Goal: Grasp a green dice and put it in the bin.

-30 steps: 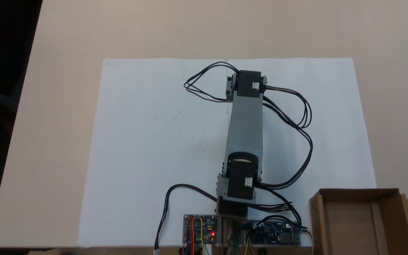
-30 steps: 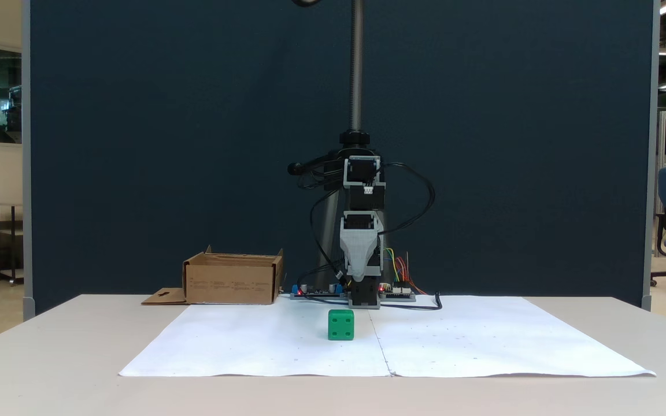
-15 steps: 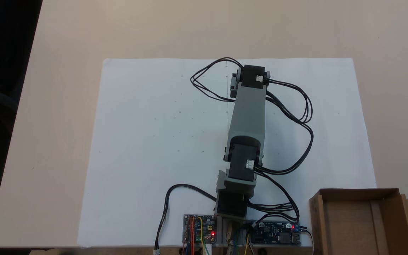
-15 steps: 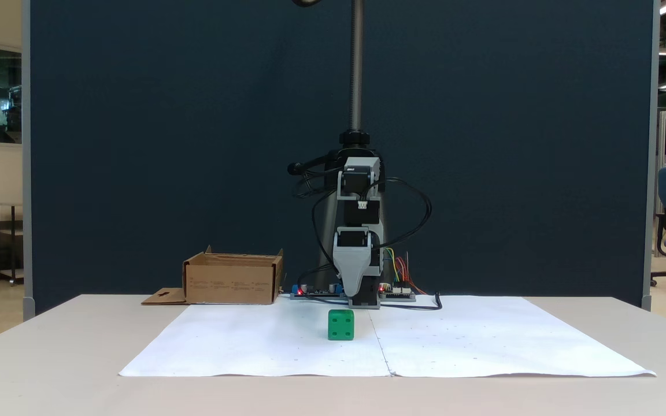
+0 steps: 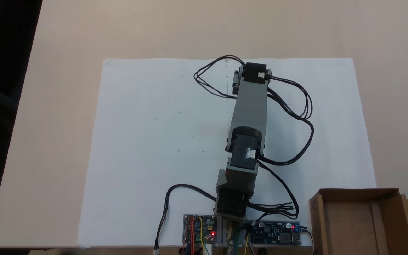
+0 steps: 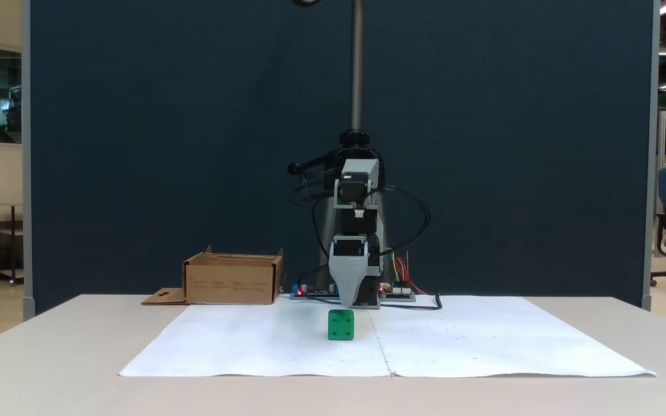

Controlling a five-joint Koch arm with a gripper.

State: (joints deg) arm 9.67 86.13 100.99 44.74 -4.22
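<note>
You have the green dice (image 6: 341, 324) sitting on the white paper sheet (image 6: 252, 341), just left of the sheet's centre seam in the front-facing fixed view. The gripper (image 6: 351, 300) hangs point-down right above and slightly behind it; you see just one tapered grey tip, so whether its jaws are apart or together cannot be told. From above, the arm (image 5: 250, 106) covers the dice entirely. Black cables (image 5: 296, 117) loop out beside the arm. The bin (image 5: 361, 221) stands on a corner of the paper near the circuit boards (image 5: 199, 228) at the arm's base, its flap (image 6: 162, 297) lying flat on the table (image 6: 50, 358).
</note>
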